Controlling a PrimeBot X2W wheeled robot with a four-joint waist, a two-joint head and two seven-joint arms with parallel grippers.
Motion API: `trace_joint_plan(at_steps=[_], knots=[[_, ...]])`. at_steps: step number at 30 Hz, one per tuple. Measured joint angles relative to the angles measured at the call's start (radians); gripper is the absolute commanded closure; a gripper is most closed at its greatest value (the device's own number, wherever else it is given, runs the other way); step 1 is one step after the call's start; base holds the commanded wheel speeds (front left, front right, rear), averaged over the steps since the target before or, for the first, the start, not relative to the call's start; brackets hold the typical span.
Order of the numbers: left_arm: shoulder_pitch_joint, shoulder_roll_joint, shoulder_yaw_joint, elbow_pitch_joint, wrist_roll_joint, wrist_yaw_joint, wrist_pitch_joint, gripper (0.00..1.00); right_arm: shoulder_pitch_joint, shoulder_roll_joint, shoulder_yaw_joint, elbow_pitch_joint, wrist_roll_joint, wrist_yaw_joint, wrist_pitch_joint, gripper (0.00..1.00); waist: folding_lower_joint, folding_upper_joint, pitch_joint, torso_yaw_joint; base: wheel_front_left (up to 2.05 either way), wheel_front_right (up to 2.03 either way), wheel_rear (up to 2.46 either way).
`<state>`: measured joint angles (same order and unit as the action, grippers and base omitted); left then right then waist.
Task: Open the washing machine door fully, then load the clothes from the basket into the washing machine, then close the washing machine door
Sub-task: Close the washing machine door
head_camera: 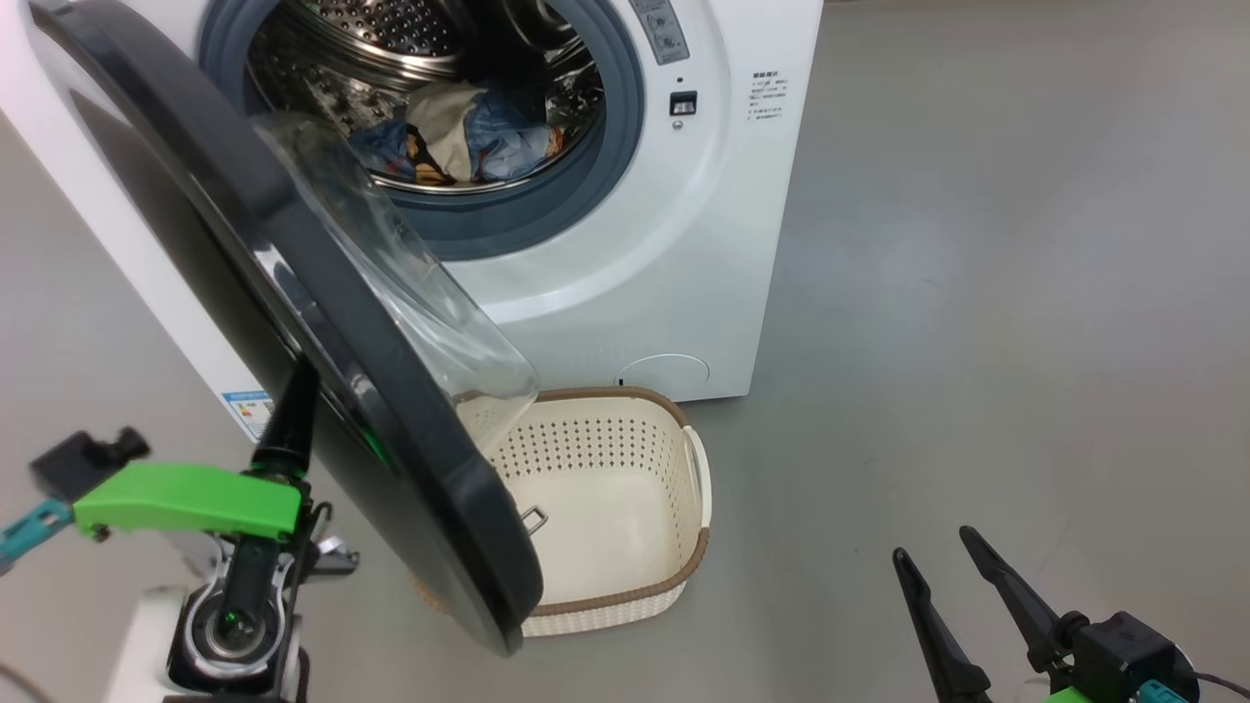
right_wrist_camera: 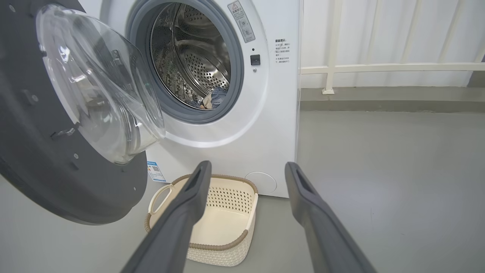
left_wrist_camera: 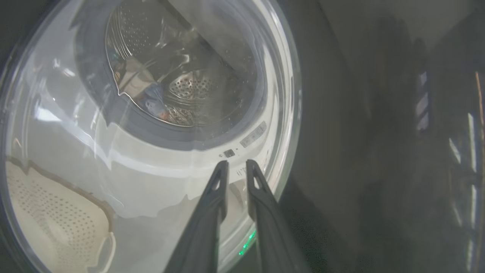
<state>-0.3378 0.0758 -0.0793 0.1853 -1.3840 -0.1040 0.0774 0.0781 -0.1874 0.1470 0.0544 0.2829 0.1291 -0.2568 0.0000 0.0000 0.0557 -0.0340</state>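
The washing machine (head_camera: 684,244) stands with its drum exposed, and the clothes (head_camera: 469,137) lie inside, blue and cream. The washing machine door (head_camera: 322,322) hangs half swung, its glass bowl (head_camera: 410,283) facing the drum. My left gripper (head_camera: 293,391) is at the door's outer face. In the left wrist view the left gripper (left_wrist_camera: 237,163) points at the door's window rim, fingers a narrow gap apart with nothing between. The basket (head_camera: 625,596) sits on the floor below the door, its inside bare. My right gripper (head_camera: 933,543) is open at the lower right.
Grey floor (head_camera: 977,293) spreads to the right of the washer. A white railing (right_wrist_camera: 379,68) with pale curtain behind it runs along the far wall. The door's lower edge overhangs the basket (right_wrist_camera: 212,246) on its left side.
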Motion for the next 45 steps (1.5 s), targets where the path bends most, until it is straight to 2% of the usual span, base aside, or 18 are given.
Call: trace_joint_plan(at_steps=[1, 5, 8, 12, 15, 22, 26, 33, 45], knots=[[0.002, 0.011, -0.006, 0.000, 0.053, 0.007, -0.035, 0.00, 0.004, 0.001, -0.002, 0.000, -0.001, 0.000, 0.000, 0.00, 0.0000, 0.0000, -0.001, 0.001, 0.00, 0.00, 0.00], [0.045, 0.065, -0.065, -0.017, 0.330, 0.079, -0.195, 0.00, 0.006, 0.002, -0.019, -0.001, -0.003, 0.000, 0.000, 0.00, 0.0000, 0.0000, -0.006, 0.005, 0.00, 0.00, 0.00], [0.104, 0.088, -0.103, -0.037, 0.517, 0.166, -0.292, 0.00, 0.007, 0.002, -0.040, -0.003, -0.009, 0.000, 0.000, 0.00, 0.0000, 0.0000, -0.009, 0.006, 0.00, 0.00, 0.00], [0.186, 0.070, -0.147, -0.079, 0.694, 0.244, -0.325, 0.00, 0.008, 0.002, -0.069, -0.011, -0.025, 0.000, 0.000, 0.00, 0.0000, 0.0000, -0.014, 0.011, 0.00, 0.00, 0.00], [0.244, 0.049, -0.164, -0.106, 0.795, 0.269, -0.326, 0.00, 0.008, 0.001, -0.081, -0.014, -0.036, 0.000, 0.000, 0.00, 0.0000, 0.0000, -0.016, 0.014, 0.00, 0.00, 0.00], [0.391, 0.002, -0.137, -0.150, 1.003, 0.274, -0.333, 0.00, 0.008, -0.001, -0.103, -0.025, -0.055, 0.000, 0.000, 0.00, 0.0000, 0.0000, -0.024, 0.010, 0.00, 0.00, 0.00], [0.458, -0.015, -0.116, -0.161, 1.070, 0.262, -0.333, 0.00, 0.008, 0.000, -0.133, -0.029, -0.067, 0.000, 0.000, 0.00, 0.0000, 0.0000, -0.025, 0.008, 0.00, 0.00, 0.00], [0.504, -0.025, -0.069, -0.176, 1.126, 0.248, -0.333, 0.00, 0.009, 0.000, -0.184, -0.023, -0.100, 0.000, 0.000, 0.00, 0.0000, 0.0000, -0.027, 0.008, 0.00, 0.00, 0.00], [0.523, -0.026, -0.055, -0.179, 1.123, 0.249, -0.333, 0.00, 0.009, 0.004, -0.198, 0.014, -0.116, 0.000, 0.000, 0.00, 0.0000, 0.0000, -0.043, 0.021, 0.00, 0.00, 0.00]])
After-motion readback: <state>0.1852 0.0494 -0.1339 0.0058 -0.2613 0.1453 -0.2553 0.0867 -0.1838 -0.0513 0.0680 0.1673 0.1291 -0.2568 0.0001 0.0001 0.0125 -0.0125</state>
